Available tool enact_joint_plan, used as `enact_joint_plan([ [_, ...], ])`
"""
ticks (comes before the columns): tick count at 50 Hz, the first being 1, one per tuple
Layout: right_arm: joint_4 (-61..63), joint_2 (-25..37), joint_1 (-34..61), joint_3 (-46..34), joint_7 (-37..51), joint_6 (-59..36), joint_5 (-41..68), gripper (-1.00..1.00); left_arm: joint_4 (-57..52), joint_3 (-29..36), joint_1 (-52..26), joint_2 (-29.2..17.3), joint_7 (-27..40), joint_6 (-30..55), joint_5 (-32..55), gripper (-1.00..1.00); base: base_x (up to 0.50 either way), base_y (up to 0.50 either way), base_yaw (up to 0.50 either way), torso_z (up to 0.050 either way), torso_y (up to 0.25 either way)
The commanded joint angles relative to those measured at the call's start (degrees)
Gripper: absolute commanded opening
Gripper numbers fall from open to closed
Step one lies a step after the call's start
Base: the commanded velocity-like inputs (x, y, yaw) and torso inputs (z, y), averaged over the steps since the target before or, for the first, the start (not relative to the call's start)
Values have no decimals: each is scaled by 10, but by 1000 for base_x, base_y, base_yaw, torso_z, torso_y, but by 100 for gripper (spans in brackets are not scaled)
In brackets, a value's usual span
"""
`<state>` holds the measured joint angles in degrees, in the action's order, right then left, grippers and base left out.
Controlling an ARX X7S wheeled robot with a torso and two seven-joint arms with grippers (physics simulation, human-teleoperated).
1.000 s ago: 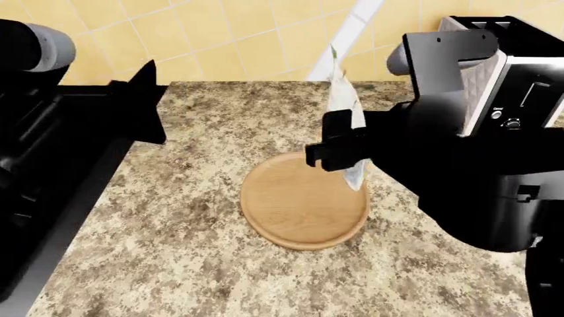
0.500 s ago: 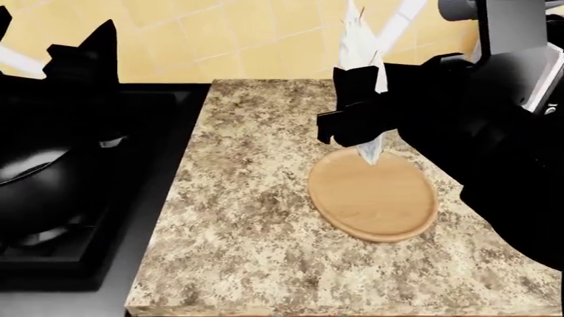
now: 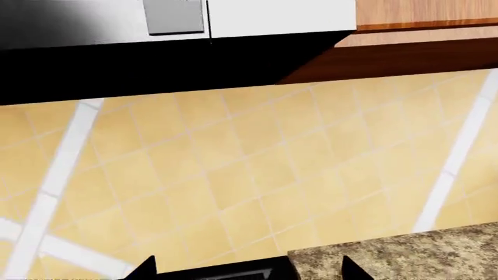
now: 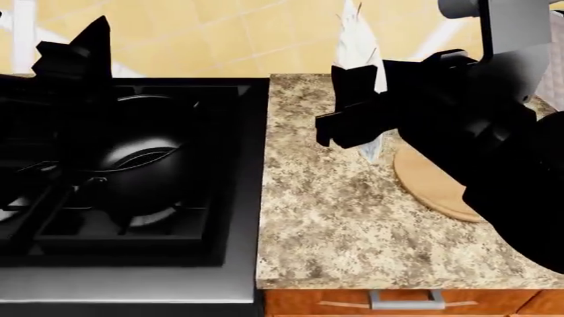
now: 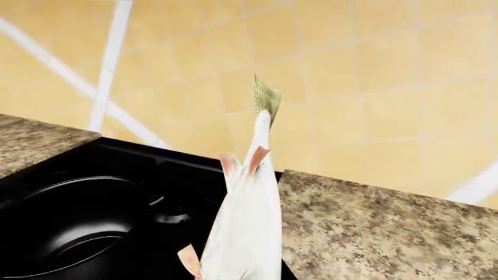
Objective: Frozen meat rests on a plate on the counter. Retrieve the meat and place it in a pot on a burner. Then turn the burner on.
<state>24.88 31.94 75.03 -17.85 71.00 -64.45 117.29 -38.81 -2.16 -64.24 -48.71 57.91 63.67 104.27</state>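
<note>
The frozen meat is gripped upright in the right tool, its upper tip standing above the tool and its lower tip hanging below. In the right wrist view the meat is seen as a pale fish shape with pinkish fins and a greenish tail pointing away from the tool.

Below and to the right of the right tool, the plate lies on the table, partly hidden by the arm. The meat is held clear of the plate.

To the left of the right tool, past the table's edge, the pot sits on the black stove; in the right wrist view the pot is seen just beside the hanging meat, lower down.

The left tool is raised over the far side of the stove, well apart from the meat. Nothing is seen between its fingertips in the left wrist view, where they stand spread apart before the tiled wall.
</note>
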Motion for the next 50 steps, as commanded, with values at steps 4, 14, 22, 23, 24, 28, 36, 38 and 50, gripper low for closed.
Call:
enact_joint_plan([
  [4,4,5,9,-5,-10,-6,-4,-100,-3,-5,16,3,-18,-1,-22,100,13,500,0,0,0],
  [14,7,7,15,-12,-7,-4,2,-100,-8,-8,18,-3,-15,-6,-13,100,16,500,0,0,0],
  [22,6,5,20,-20,-5,-2,4,-100,-12,-14,26,-6,-19,-10,-13,100,18,500,0,0,0],
  [23,6,5,20,-20,-5,-1,3,-100,-12,-15,28,-7,-20,-10,-14,100,20,500,0,0,0],
  [24,6,4,19,-21,-6,-1,2,-100,-12,-16,29,-7,-20,-10,-15,100,16,500,0,0,0],
  [28,6,3,18,-23,-9,0,-1,-100,-13,-17,31,-9,-21,-12,-14,100,18,500,0,0,3],
  [36,6,4,17,-25,-12,1,-3,-100,-13,-17,34,-10,-22,-13,-15,100,18,500,0,0,0],
  [38,6,5,18,-26,-12,2,-3,-100,-14,-17,34,-11,-22,-14,-15,100,21,500,0,0,0],
  [50,-3,5,21,-29,-17,5,-14,-100,-15,-21,45,-10,-30,-18,-23,100,14,371,0,0,0],
])
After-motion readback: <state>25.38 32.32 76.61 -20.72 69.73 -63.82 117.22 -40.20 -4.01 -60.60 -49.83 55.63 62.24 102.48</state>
